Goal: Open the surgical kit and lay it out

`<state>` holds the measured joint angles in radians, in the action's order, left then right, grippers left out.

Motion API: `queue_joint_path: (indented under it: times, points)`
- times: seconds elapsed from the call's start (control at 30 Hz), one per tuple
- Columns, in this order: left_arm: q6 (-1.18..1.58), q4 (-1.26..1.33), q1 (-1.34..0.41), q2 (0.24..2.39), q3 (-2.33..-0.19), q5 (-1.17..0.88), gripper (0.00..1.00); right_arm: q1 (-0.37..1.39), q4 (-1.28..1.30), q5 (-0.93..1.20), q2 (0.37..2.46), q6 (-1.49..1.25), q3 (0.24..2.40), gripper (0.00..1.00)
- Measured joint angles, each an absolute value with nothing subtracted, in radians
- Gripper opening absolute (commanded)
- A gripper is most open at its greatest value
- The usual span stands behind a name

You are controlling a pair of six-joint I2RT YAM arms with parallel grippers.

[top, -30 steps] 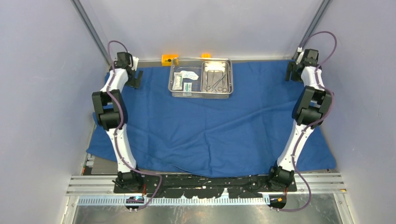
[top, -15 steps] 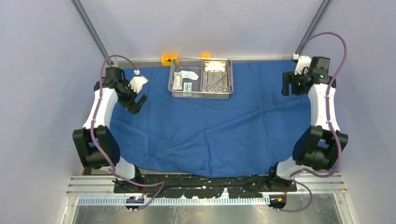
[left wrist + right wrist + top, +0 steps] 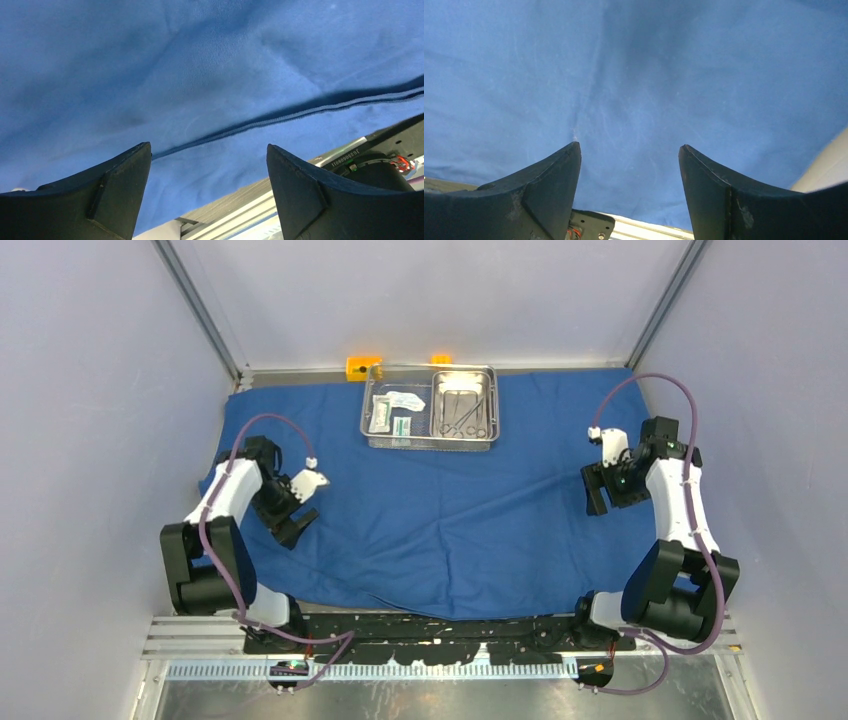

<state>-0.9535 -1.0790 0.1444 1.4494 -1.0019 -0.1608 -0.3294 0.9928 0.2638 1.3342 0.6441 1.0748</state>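
Note:
The blue cloth wrap [image 3: 450, 510] lies spread flat over the table. On its far edge stands the steel mesh basket [image 3: 431, 442], holding white-green packets [image 3: 392, 412] on the left and a smaller steel tray [image 3: 463, 392] with scissors and forceps [image 3: 464, 416] on the right. My left gripper [image 3: 296, 523] hovers open over the cloth's left side, nothing between its fingers. In the left wrist view a hem fold [image 3: 280, 116] crosses the cloth [image 3: 200, 60]. My right gripper [image 3: 597, 490] hovers open over the cloth's right side, with only bare cloth [image 3: 634, 90] beneath it.
Two small orange blocks [image 3: 358, 367] sit at the back edge behind the basket. Grey walls close in the left, right and rear. The arm bases and a metal rail [image 3: 440, 640] run along the near edge, where the cloth overhangs.
Both arms have pulled back from the cloth's far corners toward the near side, folding at the elbows. The cloth lies flatter at the back left. The left jaws narrowed slightly.

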Motion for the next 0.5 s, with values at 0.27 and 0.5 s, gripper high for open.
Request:
queue_joint_path:
  times: [0.27,0.5]
  points:
    - [-0.973,-0.987,0.146,1.502,-0.869,-0.087,0.74,-0.329,1.015,0.242,1.33,0.703,1.033,0.75]
    - [-1.021,-1.018,0.157,1.514,-0.822,0.036,0.57,-0.329,1.029,0.208,1.328,0.733,1.018,0.75]
